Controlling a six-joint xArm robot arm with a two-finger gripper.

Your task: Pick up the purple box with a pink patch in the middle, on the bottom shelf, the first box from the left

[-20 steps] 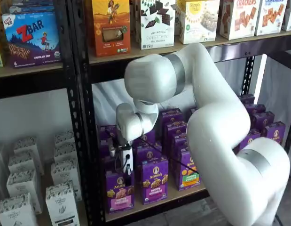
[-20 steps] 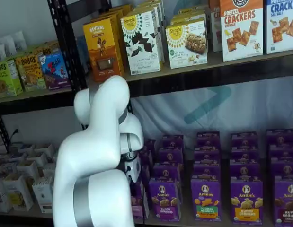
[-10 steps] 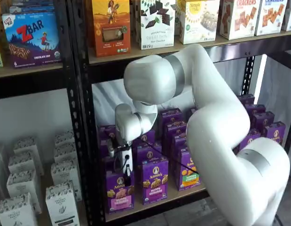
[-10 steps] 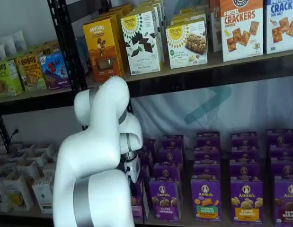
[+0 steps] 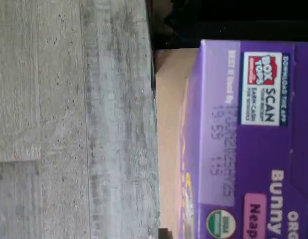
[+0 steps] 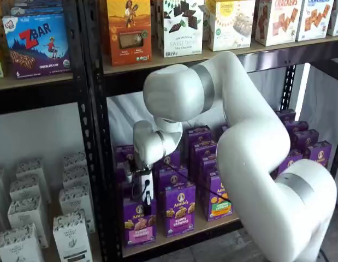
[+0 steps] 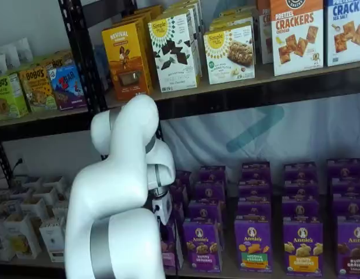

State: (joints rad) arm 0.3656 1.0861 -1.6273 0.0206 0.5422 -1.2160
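The purple box [image 6: 138, 224] with the pink label stands upright at the left front of the bottom shelf [image 6: 209, 225]. My gripper [image 6: 147, 204] hangs right over its top, the white body above and the black fingers at the carton's upper edge. No gap between the fingers or grip shows. In a shelf view my arm hides most of the box [image 7: 170, 248] and the fingers. The wrist view looks down on the box's purple top [image 5: 243, 149] with a Box Tops mark, beside the tan shelf board [image 5: 168, 124].
An all-purple Bunny Grahams carton [image 6: 178, 210] stands right of the box, then one with a green and orange panel [image 6: 219, 201]. More purple cartons fill the rows behind. A black rack post [image 6: 99, 164] is close on the left, with white cartons [image 6: 70, 234] beyond it. Grey floor [image 5: 69, 124] lies in front.
My gripper and wrist have stayed in place above the purple box. The box has not moved.
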